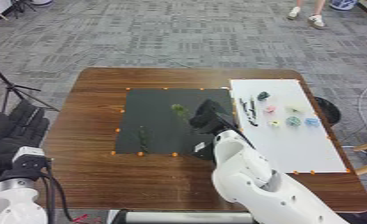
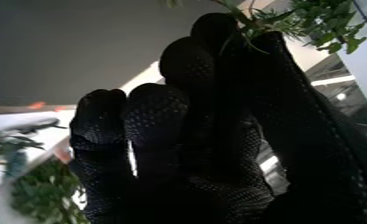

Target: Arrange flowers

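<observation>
Right robot hand [image 1: 211, 116] | pinching leafy sprig [image 2: 332, 36] | over dark mat [image 1: 153, 117], right edge | left robot hand [image 1: 18, 134], open | beside table edge [image 1: 68, 127]

There are one brown table [image 1: 91, 175], one dark mat [image 1: 157, 120], one white sheet [image 1: 295, 150], two green sprigs [image 1: 144, 140], one dark green piece [image 1: 263, 95] and five small blooms: one pink [image 1: 270, 109], one yellow [image 1: 274, 123], one cream [image 1: 293, 109], two bluish [image 1: 293, 121]. Orange markers [image 1: 141, 154] number more than ten; slim pieces [image 1: 252, 112], seemingly two.

I see even light across the table [image 1: 86, 165] in my head view. In my right wrist view, light strips [image 2: 332, 80] glare beside deep shadow.
</observation>
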